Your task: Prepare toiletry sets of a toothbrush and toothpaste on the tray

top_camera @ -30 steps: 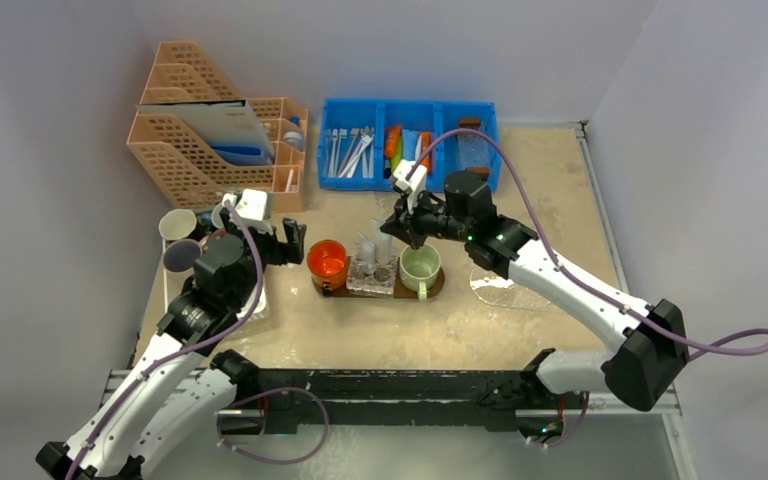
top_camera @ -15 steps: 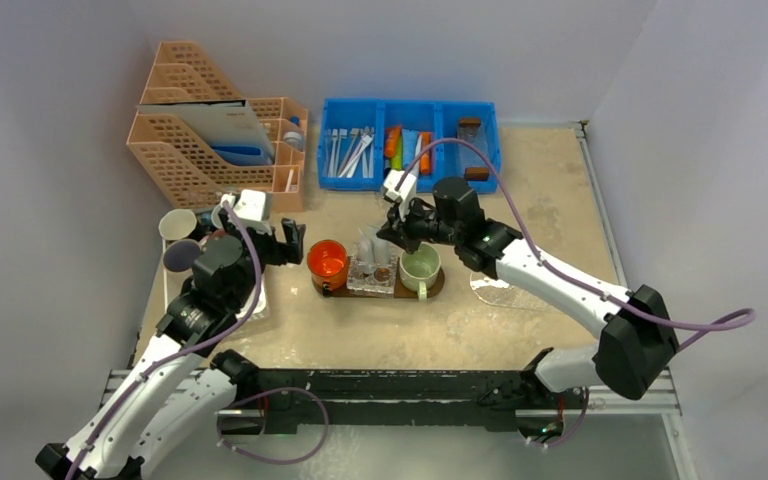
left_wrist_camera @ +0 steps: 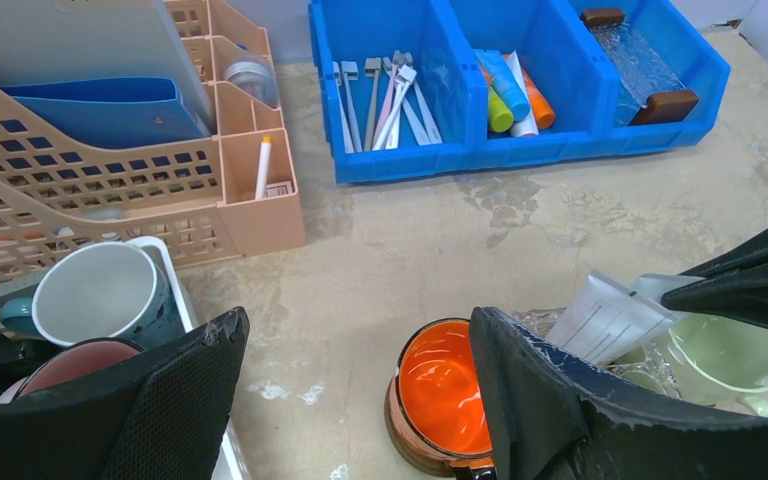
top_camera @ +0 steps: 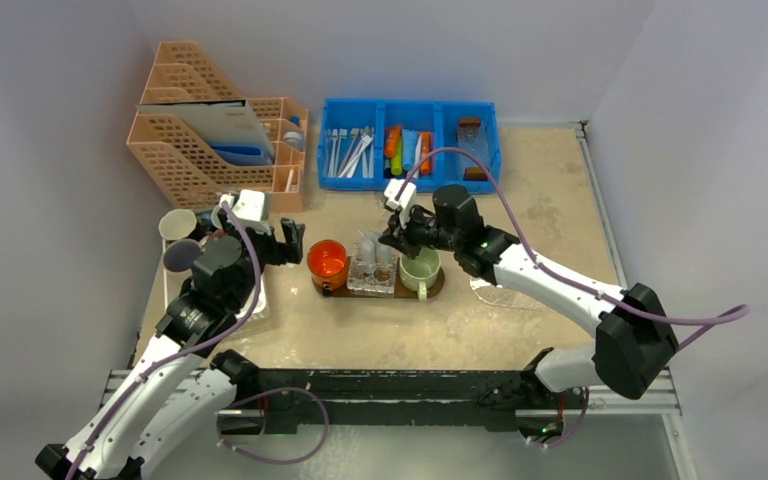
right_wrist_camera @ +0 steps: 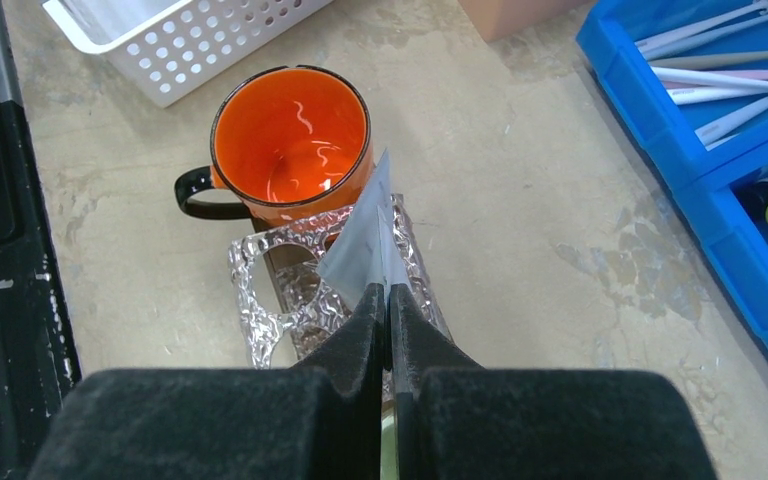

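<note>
Two arms reach in from the near edge of the table. The left gripper (top_camera: 295,241) hangs just left of the orange mug (top_camera: 327,261), its jaws spread wide around nothing. It is in the same spot as a second ago.

Just beyond it lies the dark brown tray (top_camera: 436,289), carrying the orange mug at its left end, a clear crinkled holder (top_camera: 371,274) in the middle and a green mug (top_camera: 420,267) at its right end.

The right gripper (right_wrist_camera: 386,300) is pinched tight on the flat end of a small pale tube (right_wrist_camera: 365,245). It holds the tube tilted over the holder's far-right part, beside the green mug's rim. Whether the tube touches the holder I cannot tell. Since the earlier frames this arm has come down a little, and the tube still hangs over the tray.

Farther back, the blue bin (top_camera: 412,183) holds white toothbrushes (top_camera: 352,152) in its left compartment — well apart from the tray.
</note>
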Controlling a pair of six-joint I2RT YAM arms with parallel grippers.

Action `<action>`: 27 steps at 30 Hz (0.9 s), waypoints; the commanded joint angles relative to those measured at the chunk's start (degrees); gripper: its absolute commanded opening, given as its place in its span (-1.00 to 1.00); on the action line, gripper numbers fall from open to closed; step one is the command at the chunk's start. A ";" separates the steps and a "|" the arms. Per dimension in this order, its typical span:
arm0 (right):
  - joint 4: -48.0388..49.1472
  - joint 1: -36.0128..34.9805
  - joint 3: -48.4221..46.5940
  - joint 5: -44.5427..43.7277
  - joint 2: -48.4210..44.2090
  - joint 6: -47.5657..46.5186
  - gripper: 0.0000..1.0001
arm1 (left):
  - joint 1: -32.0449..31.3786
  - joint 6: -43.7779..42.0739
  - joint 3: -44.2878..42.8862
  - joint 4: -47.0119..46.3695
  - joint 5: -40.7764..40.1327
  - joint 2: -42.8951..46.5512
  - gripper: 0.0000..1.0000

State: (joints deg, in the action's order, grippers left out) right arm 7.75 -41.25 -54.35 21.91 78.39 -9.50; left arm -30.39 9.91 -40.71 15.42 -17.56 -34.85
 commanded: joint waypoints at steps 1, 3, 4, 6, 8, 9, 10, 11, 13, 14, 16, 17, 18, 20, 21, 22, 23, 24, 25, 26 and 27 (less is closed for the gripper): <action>5.04 -0.26 0.41 -0.87 -0.52 -1.04 -1.00 | 0.31 -0.32 -1.38 -2.50 -0.72 0.34 0.59; 5.35 -0.26 0.84 -0.99 -0.69 -1.04 -1.00 | 0.27 -0.33 -1.39 -2.51 -0.81 0.45 0.59; 5.54 -0.23 1.02 -0.99 -0.80 -0.98 -1.00 | 0.25 -0.41 -1.39 -2.52 -0.81 0.43 0.59; 5.84 -0.23 1.40 -1.01 -1.11 -0.78 -0.96 | 0.25 -0.42 -1.39 -2.52 -0.94 0.49 0.59; 5.87 -0.27 1.69 -1.08 -1.30 -0.61 -0.89 | 0.27 -0.51 -1.39 -2.62 -0.98 0.57 0.59; 5.87 -0.26 1.81 -1.10 -1.46 -0.53 -0.83 | 0.30 -0.43 -1.39 -2.59 -0.98 0.56 0.59; 5.94 -0.25 1.93 -1.15 -1.64 -0.45 -0.81 | 0.33 -0.42 -1.39 -2.65 -0.98 0.57 0.59; 5.96 -0.28 2.08 -1.22 -1.75 -0.39 -0.78 | 0.27 -0.42 -1.39 -2.67 -0.98 0.57 0.59; 5.96 -0.23 2.33 -1.24 -2.07 -0.35 -0.69 | 0.25 -0.34 -1.38 -2.68 -0.98 0.50 0.59; 5.89 -0.30 2.46 -1.25 -2.26 -0.34 -0.65 | 0.30 -0.29 -1.39 -2.68 -0.98 0.49 0.59; 5.87 -0.24 2.62 -1.41 -2.60 -0.31 -0.56 | 0.29 -0.24 -1.33 -2.76 -0.98 0.48 0.59; 5.80 -0.23 2.61 -1.43 -2.75 -0.42 -0.51 | 0.27 -0.24 -1.35 -2.85 -0.98 0.40 0.59; 5.64 -0.31 2.66 -1.49 -2.97 -0.43 -0.48 | 0.26 -0.24 -1.39 -2.90 -0.98 0.33 0.59; 5.38 -0.24 2.66 -1.52 -3.23 -0.43 -0.40 | 0.25 -0.24 -1.48 -2.93 -0.90 0.32 0.59; 5.15 -0.23 2.64 -1.52 -3.39 -0.43 -0.35 | 0.30 -0.24 -1.48 -2.94 -0.86 0.31 0.59; 4.93 -0.22 2.60 -1.52 -3.56 -0.32 -0.29 | 0.27 -0.24 -1.52 -2.94 -0.82 0.31 0.59; 4.66 -0.23 2.56 -1.52 -3.73 -0.28 -0.24 | 0.27 -0.20 -1.56 -2.96 -0.81 0.31 0.59; 4.38 -0.23 2.51 -1.56 -3.99 -0.34 -0.18 | 0.26 -0.16 -1.57 -2.98 -0.81 0.31 0.59; 4.02 -0.23 2.38 -1.60 -4.28 -0.36 -0.12 | 0.26 -0.16 -1.64 -2.97 -0.82 0.29 0.59; 3.76 -0.27 2.36 -1.73 -4.48 -0.27 -0.06 | 0.26 -0.16 -1.65 -2.90 -0.83 0.25 0.59; 3.48 -0.27 2.23 -2.18 -4.84 -0.28 -0.02 | 0.27 -0.16 -1.68 -2.86 -0.85 0.26 0.60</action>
State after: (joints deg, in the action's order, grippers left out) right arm 10.96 -41.25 -52.03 21.08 76.34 -9.39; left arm -30.39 9.91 -40.71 14.41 -18.04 -34.74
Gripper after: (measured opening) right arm 0.451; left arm 0.795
